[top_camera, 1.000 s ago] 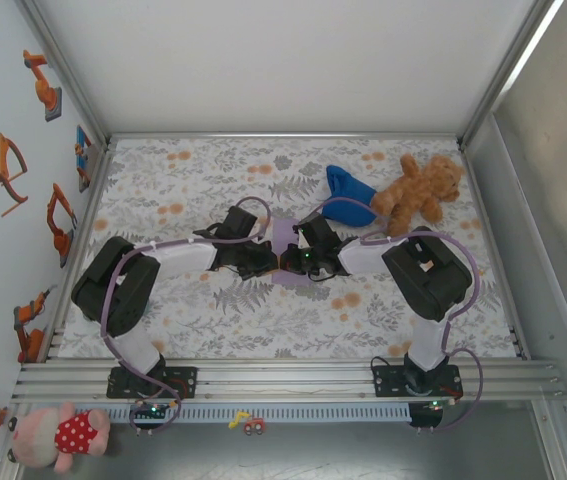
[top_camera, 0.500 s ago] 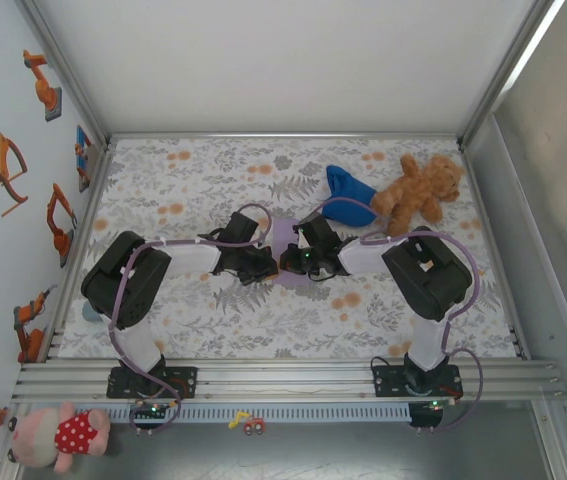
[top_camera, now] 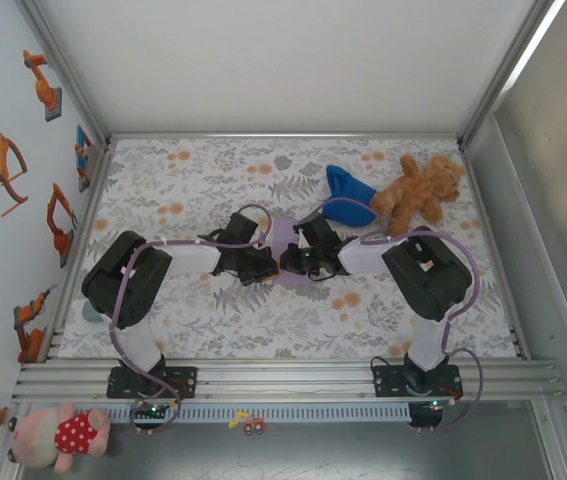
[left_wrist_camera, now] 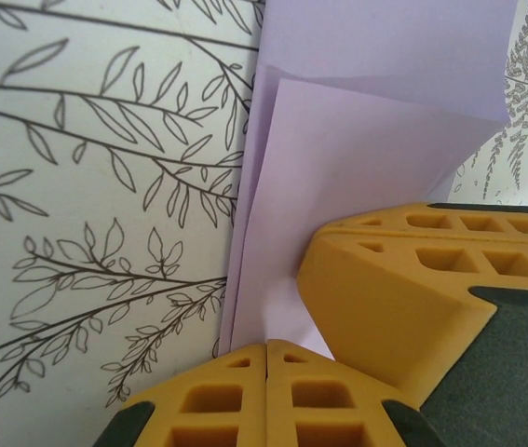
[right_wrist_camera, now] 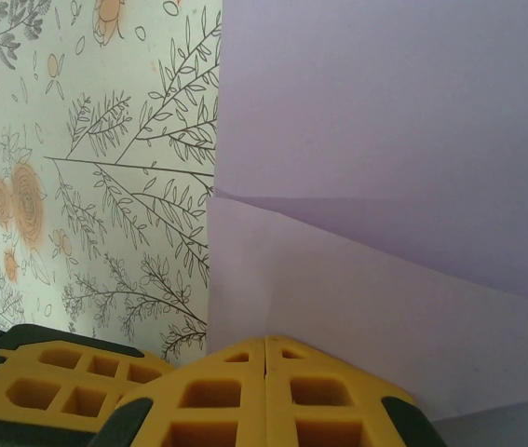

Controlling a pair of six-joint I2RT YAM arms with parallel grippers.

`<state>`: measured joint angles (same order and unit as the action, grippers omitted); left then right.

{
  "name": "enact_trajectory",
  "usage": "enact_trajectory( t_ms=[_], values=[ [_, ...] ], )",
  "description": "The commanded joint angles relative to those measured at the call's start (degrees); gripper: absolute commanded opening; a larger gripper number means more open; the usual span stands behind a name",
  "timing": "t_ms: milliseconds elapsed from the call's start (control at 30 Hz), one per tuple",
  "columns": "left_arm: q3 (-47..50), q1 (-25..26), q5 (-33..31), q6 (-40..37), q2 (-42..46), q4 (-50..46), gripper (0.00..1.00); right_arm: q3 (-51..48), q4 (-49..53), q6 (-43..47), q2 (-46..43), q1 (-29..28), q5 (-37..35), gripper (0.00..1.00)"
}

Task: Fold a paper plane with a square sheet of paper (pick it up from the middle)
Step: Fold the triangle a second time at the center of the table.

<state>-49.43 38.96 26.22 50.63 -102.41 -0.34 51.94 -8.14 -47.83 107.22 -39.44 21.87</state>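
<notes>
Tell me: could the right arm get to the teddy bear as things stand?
Probably yes. The teddy bear lies on that arm's own side, with nothing standing between it and the right hand; the blue cloth sits just beside the way.

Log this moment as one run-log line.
stage: mid-fold | paper: partly folded, mid-table | left fingers: shut, tips at paper | right fingers: shut, tips at paper

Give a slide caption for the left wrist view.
Shut left claw at the edge of folded paper on a patterned table.
</notes>
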Motion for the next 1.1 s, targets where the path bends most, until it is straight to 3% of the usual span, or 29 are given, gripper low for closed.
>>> enact_trajectory(
  t_ms=[0, 567, 1067],
  values=[
    [1.04, 0.85, 1.87, -0.97, 2.03, 1.46, 0.02, -1.78, 11.55, -1.23, 4.66, -0.11, -2.36, 0.00],
    [2.58, 1.45, 1.52, -1.33, 2.77, 3.84, 0.02, -1.33, 13.33, -3.18, 5.49, 0.59, -0.77, 0.00],
    [2.06, 1.55, -0.28, -3.35, 0.08, -2.17, 0.00, -0.81, 16.08, -3.22, 6.55, 0.67, -2.08, 0.00]
  ],
)
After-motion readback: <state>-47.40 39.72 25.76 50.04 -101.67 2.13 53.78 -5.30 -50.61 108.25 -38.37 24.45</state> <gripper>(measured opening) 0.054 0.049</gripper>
